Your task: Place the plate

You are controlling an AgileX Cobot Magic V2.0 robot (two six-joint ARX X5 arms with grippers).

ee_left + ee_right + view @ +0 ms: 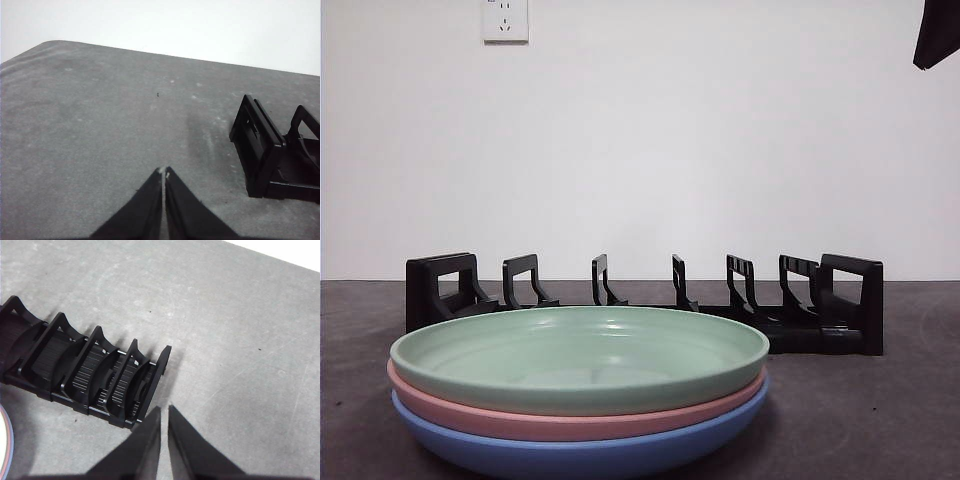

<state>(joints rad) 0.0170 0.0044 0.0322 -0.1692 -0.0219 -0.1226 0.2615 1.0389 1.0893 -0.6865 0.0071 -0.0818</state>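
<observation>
Before one rack [650, 300], three plates [578, 395] (stacked)

Plate stack [580, 390] blocks rack [650, 300] front (slots open above).

- A stack of three round plates sits at the near edge of the dark grey table [900, 420]: the pale green plastic plate [580, 355] on top, the pink plate [570, 420] under it, the blue plate [580, 455] at the bottom.
- The black slotted plastic plate rack [650, 300] stands behind the stack, at 12 o'clock from it, running left to right.
- A white wall socket [505, 20] is on the wall behind, at 11 o'clock from the stack.
- The right gripper [164, 412] hangs high over bare table beside the rack's right end.
- The left gripper [164, 173] is over bare table beside the rack's other end.
</observation>
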